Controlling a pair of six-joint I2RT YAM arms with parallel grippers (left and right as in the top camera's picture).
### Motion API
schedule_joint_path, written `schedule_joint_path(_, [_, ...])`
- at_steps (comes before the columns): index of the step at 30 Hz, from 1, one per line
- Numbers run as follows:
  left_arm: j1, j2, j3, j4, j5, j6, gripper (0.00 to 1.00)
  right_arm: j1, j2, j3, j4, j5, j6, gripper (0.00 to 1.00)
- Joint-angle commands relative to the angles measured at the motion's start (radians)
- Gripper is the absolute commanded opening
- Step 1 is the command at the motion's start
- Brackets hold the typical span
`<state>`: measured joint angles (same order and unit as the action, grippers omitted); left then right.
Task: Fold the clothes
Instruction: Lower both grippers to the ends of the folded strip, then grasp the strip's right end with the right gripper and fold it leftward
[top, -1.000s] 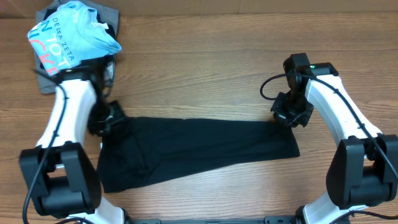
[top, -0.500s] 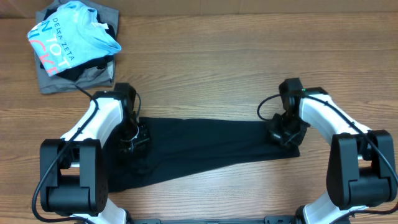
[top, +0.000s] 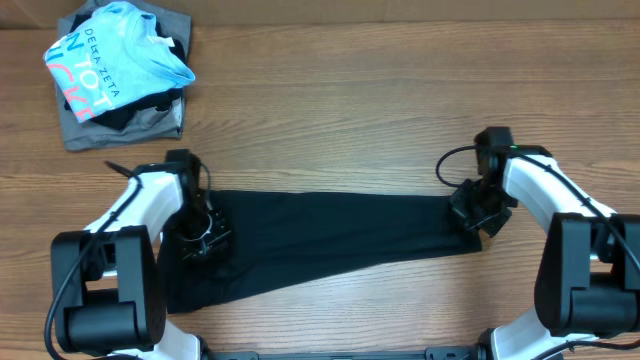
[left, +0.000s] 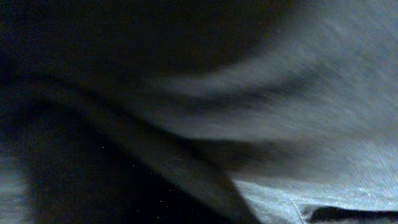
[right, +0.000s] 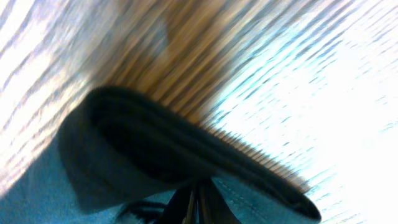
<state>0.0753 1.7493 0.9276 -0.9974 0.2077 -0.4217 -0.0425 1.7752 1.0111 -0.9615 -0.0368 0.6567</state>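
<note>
The shirt (top: 330, 235) lay as a long strip across the lower centre. In the last second my right gripper (top: 476, 214) pinched its right end. My left gripper (top: 205, 232) came onto its left end; whether it gripped, I couldn't tell. A fold looked near.
</note>
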Motion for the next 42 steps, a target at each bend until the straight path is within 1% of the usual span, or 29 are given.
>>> schedule_joint_path(1, [0.082,0.003,-0.027,0.028,-0.106,-0.036,0.22,-0.05,-0.011,-0.016,0.021,0.08,0.029,0.06])
schedule_joint_path(4, [0.13,0.003,-0.027,0.035,-0.106,-0.054,0.24,-0.078,-0.011,-0.016,0.037,0.076,0.029,0.05])
schedule_joint_path(6, [0.154,0.003,-0.019,0.042,-0.115,-0.053,0.29,-0.092,-0.011,-0.014,0.041,0.068,0.029,0.04])
schedule_joint_path(8, [0.176,0.003,0.006,0.029,-0.119,-0.053,0.29,-0.106,-0.011,-0.006,0.039,0.065,0.029,0.04])
schedule_joint_path(9, [0.187,0.003,0.028,0.008,-0.118,-0.053,0.29,-0.113,-0.012,0.001,0.033,0.063,0.029,0.04])
schedule_joint_path(11, [0.198,0.003,0.09,-0.051,-0.119,-0.053,0.24,-0.128,-0.014,0.025,0.011,0.058,0.029,0.04])
schedule_joint_path(14, [0.199,0.003,0.229,-0.167,-0.132,-0.049,0.24,-0.15,-0.023,0.074,-0.037,0.056,0.019,0.04])
schedule_joint_path(15, [0.193,0.003,0.316,-0.229,-0.132,-0.049,0.24,-0.156,-0.034,0.103,-0.06,0.025,-0.018,0.07])
schedule_joint_path(17, [0.185,0.003,0.411,-0.29,-0.133,-0.046,0.26,-0.159,-0.049,0.125,-0.072,-0.065,-0.098,0.18])
schedule_joint_path(18, [0.18,0.003,0.457,-0.317,-0.133,-0.046,0.27,-0.159,-0.058,0.13,-0.074,-0.135,-0.159,0.27])
schedule_joint_path(20, [0.171,0.003,0.529,-0.362,-0.131,-0.045,0.29,-0.159,-0.068,0.13,-0.087,-0.231,-0.26,0.62])
schedule_joint_path(22, [0.153,0.003,0.585,-0.401,-0.117,-0.022,0.33,-0.156,-0.068,0.125,-0.126,-0.243,-0.318,0.87])
schedule_joint_path(23, [0.143,0.003,0.6,-0.414,-0.104,-0.005,0.36,-0.154,-0.068,0.118,-0.131,-0.241,-0.332,0.98])
schedule_joint_path(24, [0.132,0.003,0.607,-0.419,-0.084,0.016,0.4,-0.154,-0.068,0.106,-0.133,-0.242,-0.35,1.0])
schedule_joint_path(25, [0.122,0.003,0.607,-0.42,-0.066,0.037,0.51,-0.154,-0.068,0.094,-0.133,-0.242,-0.355,1.0])
schedule_joint_path(28, [0.086,0.003,0.598,-0.418,-0.039,0.056,1.0,-0.154,-0.068,0.047,-0.108,-0.245,-0.359,1.0])
schedule_joint_path(34, [0.016,0.003,0.591,-0.403,-0.038,0.056,1.0,-0.148,-0.068,-0.054,-0.03,-0.29,-0.373,1.0])
schedule_joint_path(42, [-0.033,0.003,0.591,-0.385,-0.038,0.056,1.0,-0.091,-0.068,-0.163,0.076,-0.431,-0.373,1.0])
